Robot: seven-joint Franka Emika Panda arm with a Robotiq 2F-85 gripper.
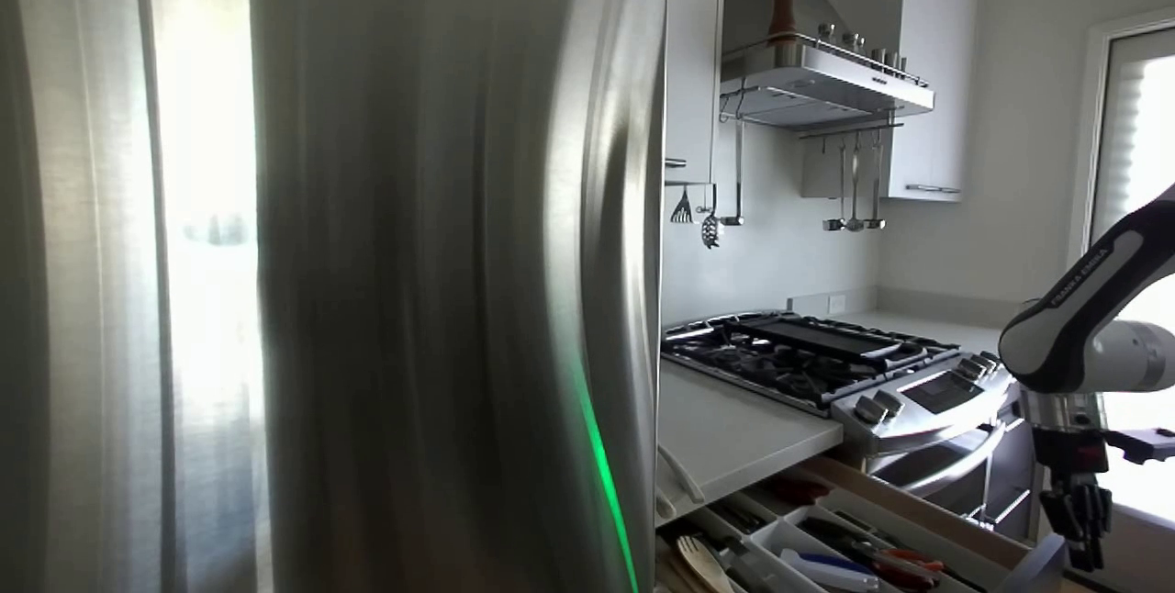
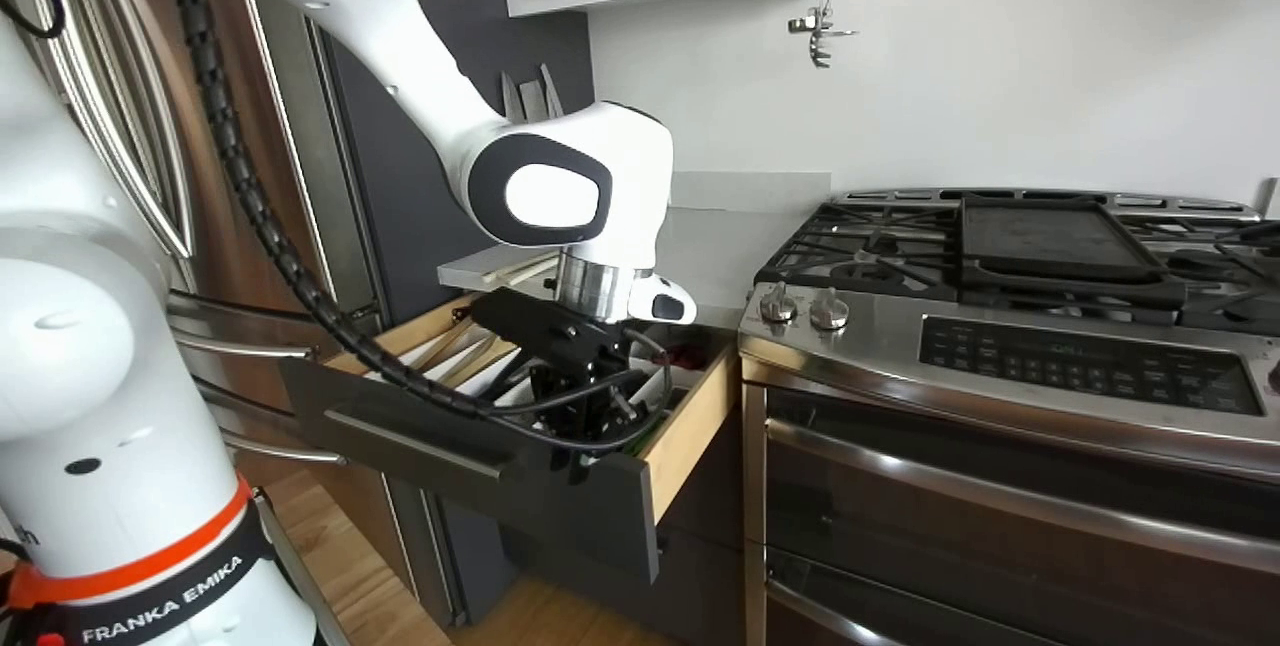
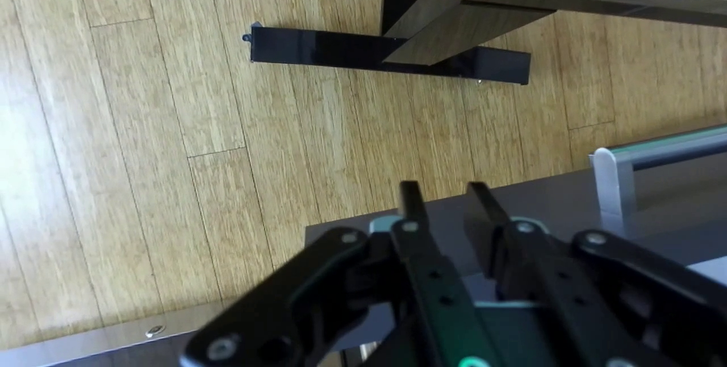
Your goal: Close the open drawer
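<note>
In the lower half of both exterior views, the dark-fronted utensil drawer [image 2: 550, 511] stands pulled well out, its closing not yet done. White dividers [image 1: 776, 533] inside separate mixed tools, among them a wooden fork [image 1: 703, 564] and a blue-and-white-handled utensil [image 1: 831, 570]. A metal bar handle [image 2: 415, 444] runs along part of the front. The end effector [image 3: 444, 190] points down near the end of that front beside the stainless-steel range [image 2: 1000, 416], apart from the bar handle; in the wrist view its two fingers [image 3: 413, 202] stand a modest gap apart with nothing between them. Whether they touch the front cannot be told.

That position is the likeliest source of trouble. A push so far off centre could skew the drawer and bind it, or bring its wooden side wall [image 2: 692, 429] against the range. If the fingertips sit too high, they may slip over the top edge instead of driving the front back. In an exterior view the black ribbed cable [image 2: 300, 278] crosses before the drawer; should it hang slack, it might catch on a corner. Any tool lying proud could snag under the pale countertop [image 1: 744, 441]. Farther out, the stainless-steel refrigerator [image 1: 413, 253] hides part of the drawer in an exterior view, so trouble might go unseen there.
</note>
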